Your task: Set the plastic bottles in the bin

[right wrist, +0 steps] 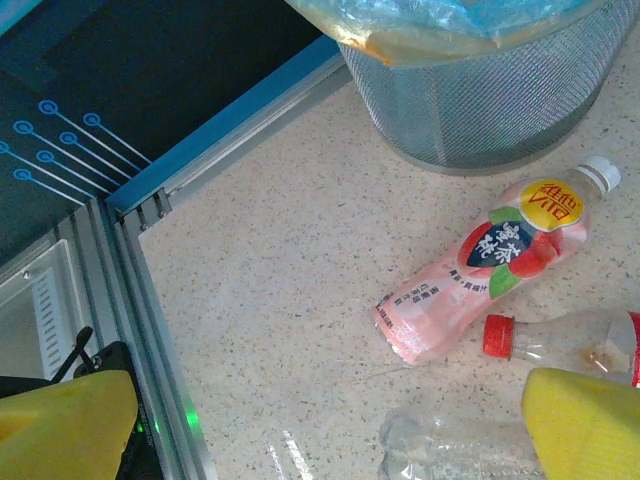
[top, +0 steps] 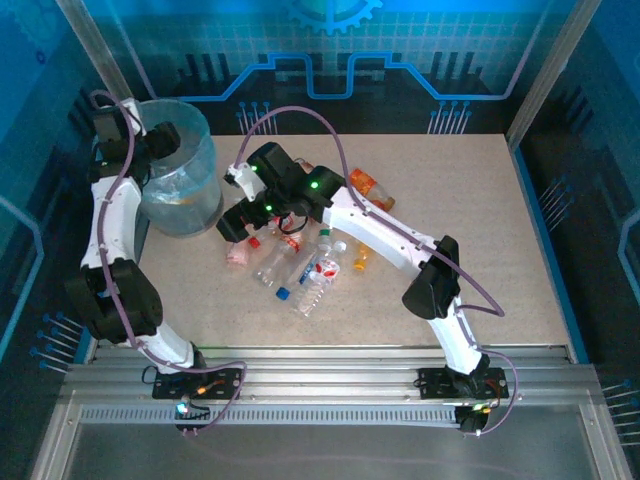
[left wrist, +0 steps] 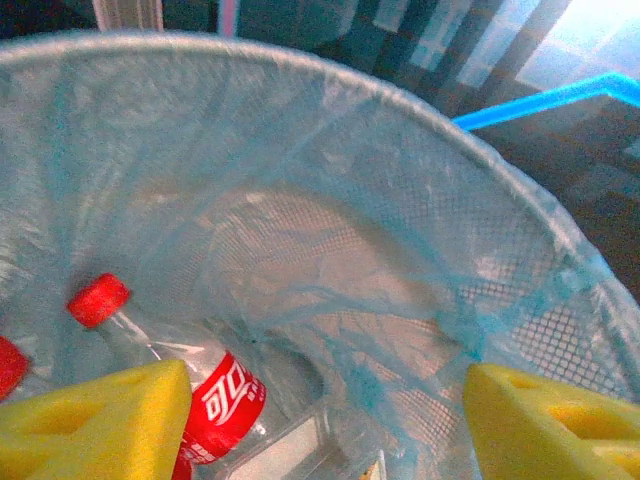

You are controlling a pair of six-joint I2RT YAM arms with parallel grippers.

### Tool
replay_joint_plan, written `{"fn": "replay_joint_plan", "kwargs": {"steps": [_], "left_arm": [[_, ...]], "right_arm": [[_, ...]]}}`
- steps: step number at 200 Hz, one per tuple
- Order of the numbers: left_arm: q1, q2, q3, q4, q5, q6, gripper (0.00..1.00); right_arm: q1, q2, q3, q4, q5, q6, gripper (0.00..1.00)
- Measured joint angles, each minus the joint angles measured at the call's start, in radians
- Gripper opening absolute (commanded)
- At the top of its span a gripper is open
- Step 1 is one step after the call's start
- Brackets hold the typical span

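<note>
The bin [top: 185, 190], grey mesh with a pale blue-green bag, stands at the table's back left. My left gripper [top: 163, 140] hangs over its mouth, open [left wrist: 325, 410], with nothing between its yellow fingers [left wrist: 100, 420]. Below it, inside the bin, lies a clear bottle with a red cap and red label [left wrist: 175, 375]. Several plastic bottles lie in a heap [top: 300, 265] at mid-table. My right gripper [top: 238, 222] hovers open [right wrist: 325, 430] just left of them, above a pink peach-tea bottle [right wrist: 490, 275], a clear red-capped bottle [right wrist: 565, 340] and a crushed clear one [right wrist: 450, 450].
An orange bottle [top: 372, 187] lies behind the right arm. The bin's mesh wall [right wrist: 480, 100] rises close beyond the pink bottle. An aluminium rail [right wrist: 150, 290] marks the table's left edge. Bare tabletop [top: 470, 200] spreads to the right.
</note>
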Motion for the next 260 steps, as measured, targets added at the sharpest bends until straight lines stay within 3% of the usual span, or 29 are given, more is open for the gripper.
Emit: {"fn": "replay_joint_plan", "kwargs": {"steps": [73,120,157,197,226,260], "left_arm": [[0.005,-0.053,0.035,-0.050,0.000,-0.035,0.71],[-0.045,-0.264,0.034,-0.058,-0.014,-0.026,0.70],[-0.237,-0.392,-0.002,-0.067,-0.041,0.030,0.69],[-0.511,-0.388,-0.080,-0.101,-0.084,0.075,0.69],[-0.680,-0.337,-0.109,-0.127,-0.091,0.092,0.70],[-0.792,-0.280,-0.111,-0.137,-0.091,0.096,0.71]], "right_arm": [[-0.024,-0.097,-0.072,-0.015,0.029,-0.002,1.00],[-0.180,-0.247,-0.275,-0.024,0.046,0.090,1.00],[-0.294,-0.413,-0.534,-0.019,0.173,0.142,1.00],[-0.437,-0.554,-0.743,-0.004,0.266,0.200,1.00],[-0.517,-0.578,-0.879,0.042,0.282,0.258,1.00],[-0.524,-0.542,-0.967,0.106,0.248,0.310,0.91]]}}
